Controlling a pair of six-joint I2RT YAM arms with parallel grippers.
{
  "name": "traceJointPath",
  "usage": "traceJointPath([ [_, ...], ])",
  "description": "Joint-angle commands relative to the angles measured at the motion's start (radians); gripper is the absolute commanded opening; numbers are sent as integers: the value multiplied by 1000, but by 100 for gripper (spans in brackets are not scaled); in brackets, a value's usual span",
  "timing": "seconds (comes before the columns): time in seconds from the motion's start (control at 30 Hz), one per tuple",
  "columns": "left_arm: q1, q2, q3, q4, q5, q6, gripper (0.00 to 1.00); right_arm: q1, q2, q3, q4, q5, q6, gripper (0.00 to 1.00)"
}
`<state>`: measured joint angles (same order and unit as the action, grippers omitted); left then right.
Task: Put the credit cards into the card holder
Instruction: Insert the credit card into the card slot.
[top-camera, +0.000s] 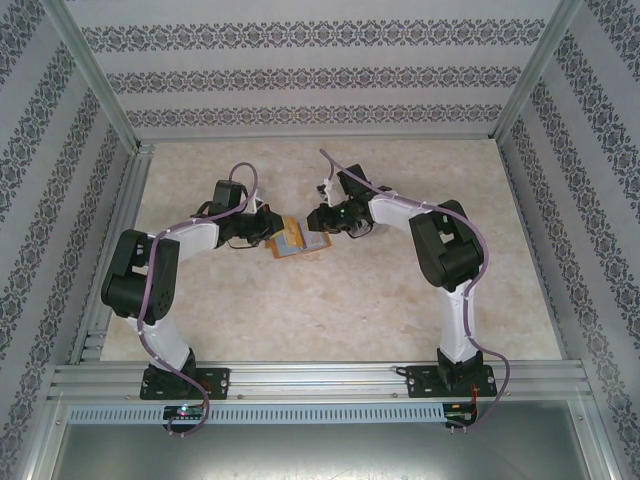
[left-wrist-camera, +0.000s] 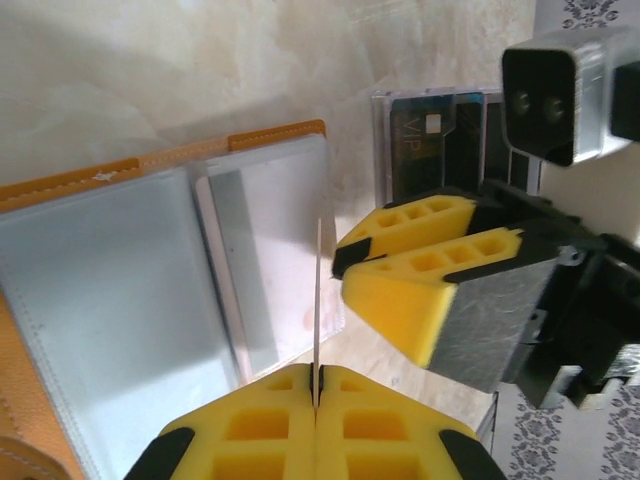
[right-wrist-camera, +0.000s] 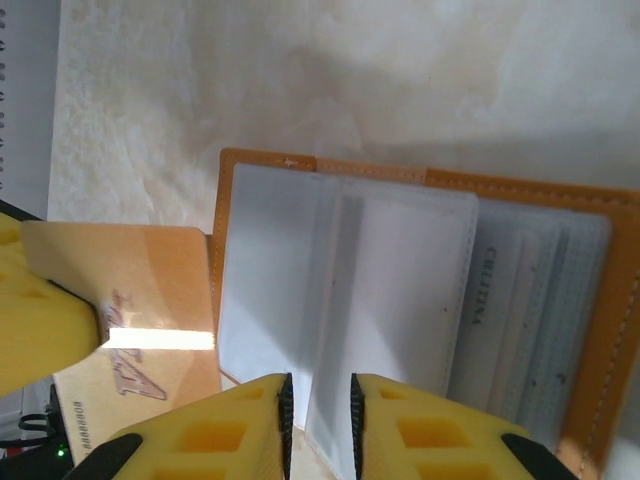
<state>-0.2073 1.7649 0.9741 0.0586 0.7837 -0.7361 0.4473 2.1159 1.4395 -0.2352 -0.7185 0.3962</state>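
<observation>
Left wrist view first: what has your left claw (left-wrist-camera: 318, 385) got?

My two yellow fingers (left-wrist-camera: 250, 430), blocky with square pockets moulded in, are pressed together at the bottom of the frame. They are pinching a credit card (left-wrist-camera: 318, 300). It shows edge-on as a hair-thin straight line rising to mid-frame, just beside the clear sleeves (left-wrist-camera: 110, 300).

And the card holder (left-wrist-camera: 70, 180)?

It lies spread open on the beige marbled counter (top-camera: 350, 310), at the middle of the top external view, between my two claws. It has an orange-tan, leather-like cover with pale stitching along the border, and glossy see-through pockets inside.

What does the right wrist view add?

At lower left the card's face looks tan and shiny, with a rounded corner, raised digits and a bright band of glare. Its right edge sits right up against the holder's left border.

Your right claw (right-wrist-camera: 318, 400)?

It is parted only by a narrow gap at the bottom edge. A clear sleeve leaf runs down into that gap, but I cannot tell whether the pads actually grip it.
</observation>
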Motion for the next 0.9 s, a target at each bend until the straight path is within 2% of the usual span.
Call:
traceJointPath([
  [0.0, 11, 23, 28, -58, -27, 63, 0, -1, 33, 51, -51, 11, 1, 26],
  [0.47, 18, 88, 16, 42, -43, 24, 0, -53, 59, 9, -75, 49, 0, 26],
  [0.87, 20, 87, 19, 176, 16, -41, 0, -66, 61, -8, -69, 37, -1, 26],
])
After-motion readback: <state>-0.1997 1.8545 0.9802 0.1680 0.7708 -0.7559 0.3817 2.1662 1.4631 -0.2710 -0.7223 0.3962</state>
